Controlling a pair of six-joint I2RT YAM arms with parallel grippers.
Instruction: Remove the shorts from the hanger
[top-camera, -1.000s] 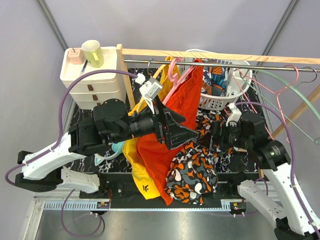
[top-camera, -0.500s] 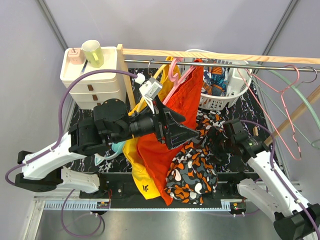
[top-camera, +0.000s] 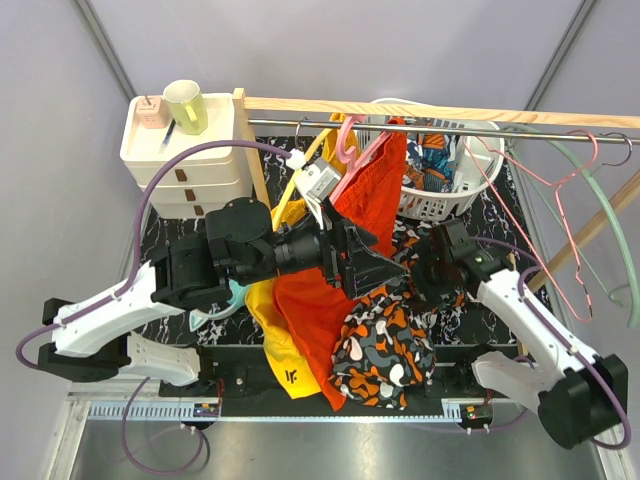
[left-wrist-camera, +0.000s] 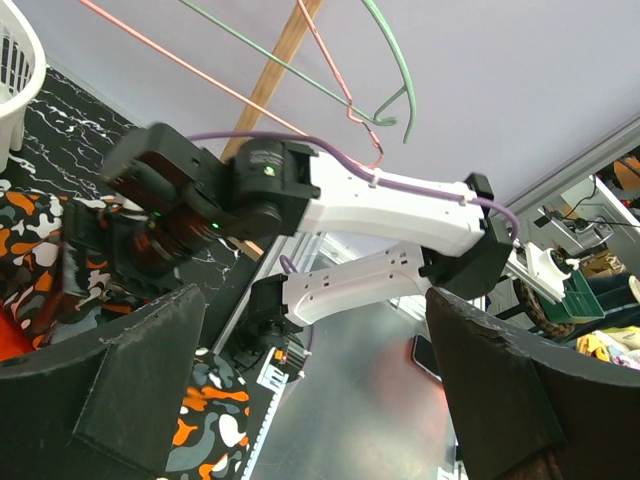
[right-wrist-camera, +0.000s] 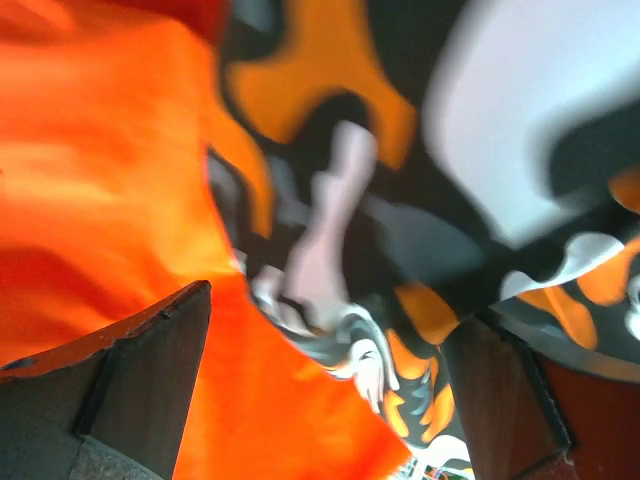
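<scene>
Hanging low at the front of the clothes on the rail (top-camera: 520, 129), the dark grey patterned shorts (top-camera: 385, 345) are found just beside and partly under the orange-red shorts (top-camera: 335, 310). The yellow shorts (top-camera: 272, 335) are further left. Which hanger carries the grey pair cannot be told, because its top is hidden by orange-red cloth and the left arm.

The right gripper (right-wrist-camera: 325, 392) is spread wide and pressed right up to the grey blotched fabric at its upper right edge. Nothing is clamped, and its wrist view is blurred. This is judged as lining up a pinch so the cloth can be pulled down off its hanger.

The left gripper (left-wrist-camera: 310, 400) is also spread wide and empty. It is held high up against the orange-red shorts, below the pink hanger (top-camera: 347, 140). It is probably kept there to hold the plain garments aside, but that is only a guess.

The blue/teal patterned shorts (top-camera: 436, 158) are lying in the white laundry basket (top-camera: 470, 195) at the back, so that pair is judged done.

A close on grey fabric alone is needed next. The orange-red cloth is touching it, so both could be snagged together.
</scene>
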